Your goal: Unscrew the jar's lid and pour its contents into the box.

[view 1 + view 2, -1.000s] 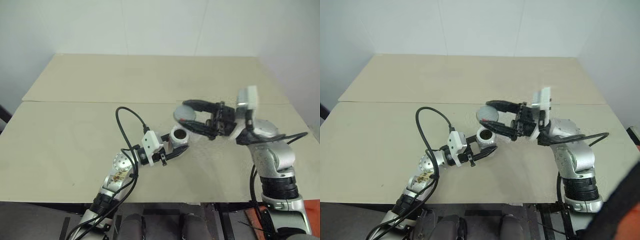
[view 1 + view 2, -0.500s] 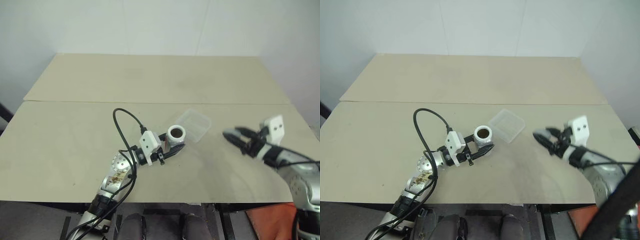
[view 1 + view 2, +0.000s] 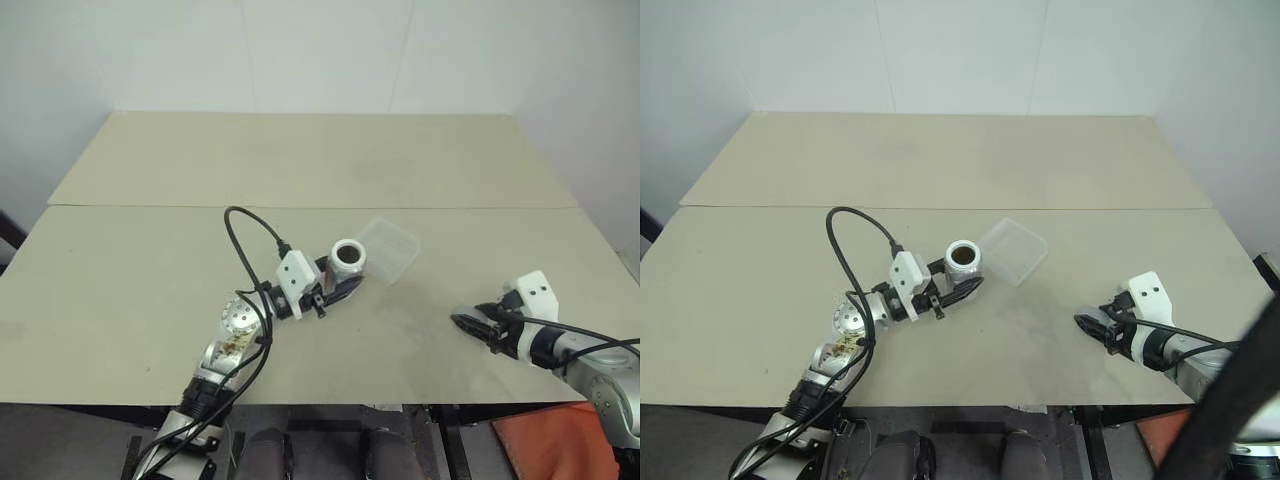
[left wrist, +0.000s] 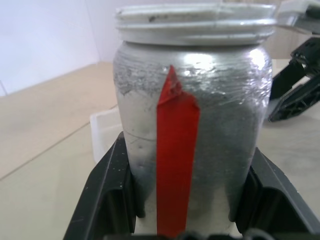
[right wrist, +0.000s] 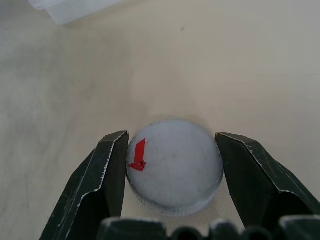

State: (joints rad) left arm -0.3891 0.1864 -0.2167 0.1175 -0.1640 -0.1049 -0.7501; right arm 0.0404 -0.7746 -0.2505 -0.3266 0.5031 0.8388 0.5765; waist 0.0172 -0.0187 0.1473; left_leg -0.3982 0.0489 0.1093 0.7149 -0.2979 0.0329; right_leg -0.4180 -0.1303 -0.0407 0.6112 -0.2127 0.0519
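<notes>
The jar [image 4: 220,120], silvery-grey with a red mark, stands upright and open-topped just above the table, with my left gripper [image 3: 343,282] shut on its body. Dark brownish contents [image 3: 962,255] show inside its mouth. The box [image 3: 388,250], a clear shallow tray, lies right beside the jar on its far right side. At the table's near right, my right gripper [image 5: 170,135] is low over the table. The lid [image 5: 175,167], a grey disc with a red mark, lies flat on the table between its two fingers, which are opening.
The beige table [image 3: 300,160] is made of two boards with a seam [image 3: 150,205] running across. A black cable [image 3: 245,235] loops up from my left arm. The table's front edge runs close beneath both arms.
My right gripper carried the lid away from above the jar, swinging right and down to the table. The left gripper kept hold of the jar, edging slightly back and to the left.
</notes>
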